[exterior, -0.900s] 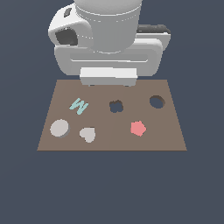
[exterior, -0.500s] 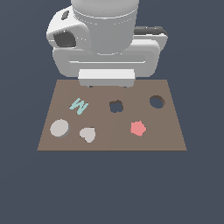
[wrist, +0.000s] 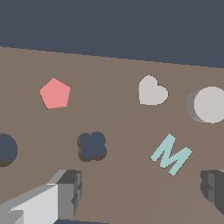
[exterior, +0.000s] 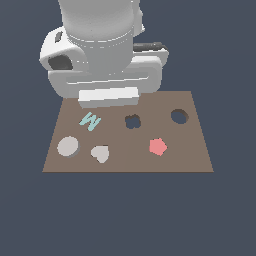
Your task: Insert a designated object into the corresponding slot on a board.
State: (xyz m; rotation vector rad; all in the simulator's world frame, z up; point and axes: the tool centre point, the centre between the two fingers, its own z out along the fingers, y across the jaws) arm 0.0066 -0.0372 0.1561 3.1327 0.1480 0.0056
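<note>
In the exterior view the arm (exterior: 102, 50) looms over the far edge of the brown board (exterior: 200, 155); the light grey disc (exterior: 67, 146) lies at the board's near corner on the exterior view's left, beside the heart (exterior: 101, 153); the round slot (exterior: 179, 116) sits well apart, toward the exterior view's right; the fingers are hidden here. In the wrist view the gripper (wrist: 140, 190) hangs above the board with both fingers (wrist: 65, 192) spread wide, holding nothing; the disc lies beyond the teal M (wrist: 170, 155), untouched.
</note>
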